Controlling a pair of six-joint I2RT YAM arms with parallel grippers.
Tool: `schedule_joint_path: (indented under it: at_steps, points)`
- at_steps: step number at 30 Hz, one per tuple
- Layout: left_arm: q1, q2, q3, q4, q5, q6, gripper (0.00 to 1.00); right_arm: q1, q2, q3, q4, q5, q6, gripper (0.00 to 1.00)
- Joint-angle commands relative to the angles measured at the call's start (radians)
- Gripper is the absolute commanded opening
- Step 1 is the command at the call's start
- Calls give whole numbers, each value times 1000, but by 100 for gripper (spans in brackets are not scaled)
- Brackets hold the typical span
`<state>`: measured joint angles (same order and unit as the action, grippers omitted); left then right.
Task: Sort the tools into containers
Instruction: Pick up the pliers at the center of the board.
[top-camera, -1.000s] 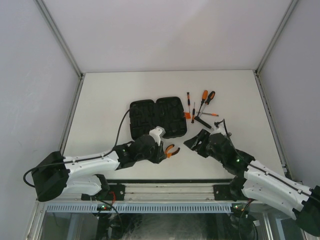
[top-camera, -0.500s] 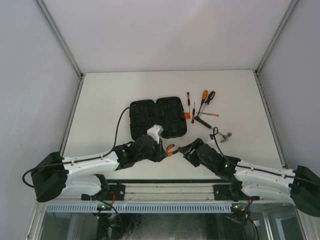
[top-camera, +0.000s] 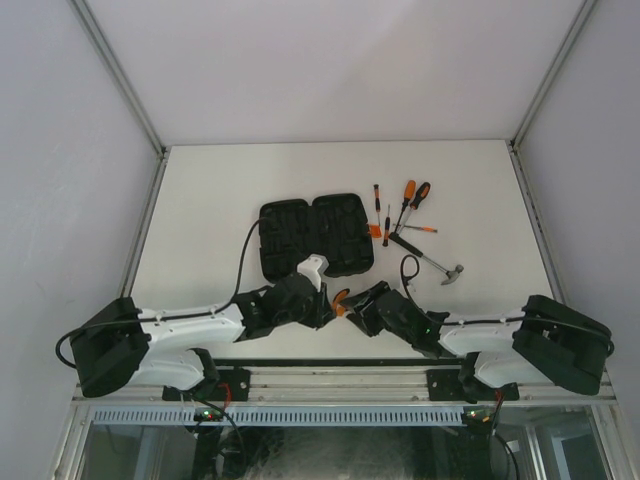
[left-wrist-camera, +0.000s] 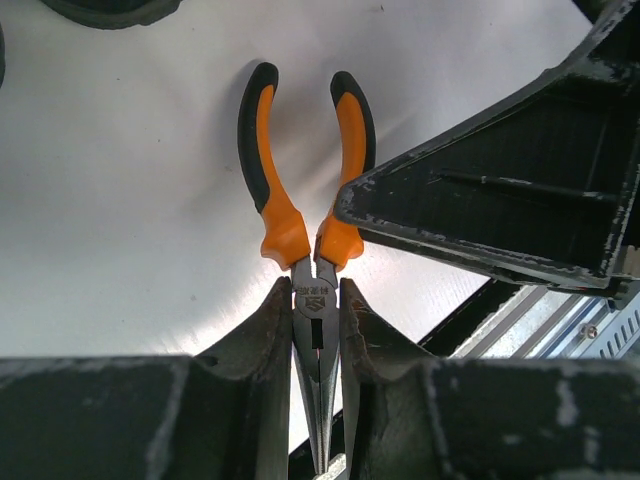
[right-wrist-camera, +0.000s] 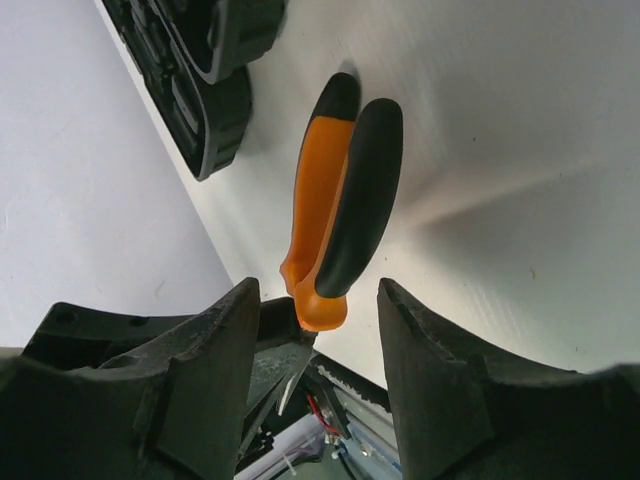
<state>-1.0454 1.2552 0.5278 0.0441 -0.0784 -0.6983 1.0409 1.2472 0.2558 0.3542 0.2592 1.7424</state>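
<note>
White table (top-camera: 200, 200) from above: open case (top-camera: 315, 233) at centre, pliers (top-camera: 341, 300) just below it. Left wrist: left gripper (left-wrist-camera: 316, 300) clamps the pliers by the nose. Right wrist: right gripper (right-wrist-camera: 318, 300) stands wide around the handles (contact unclear); closing off-centre could twist the pliers loose.

Robot lab cell: white table (top-camera: 200, 200), plain white wall panels (top-camera: 330, 70), aluminium posts (top-camera: 122, 84)
</note>
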Motion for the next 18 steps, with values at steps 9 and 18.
schedule_joint_path:
  at_steps: [9,18]
  points:
    - [-10,-27,-50,80,0,-14,0,-5,158,-8,288,-88,56,31]
    - [-16,-70,-66,80,18,-7,9,-9,105,0,214,-72,1,9]
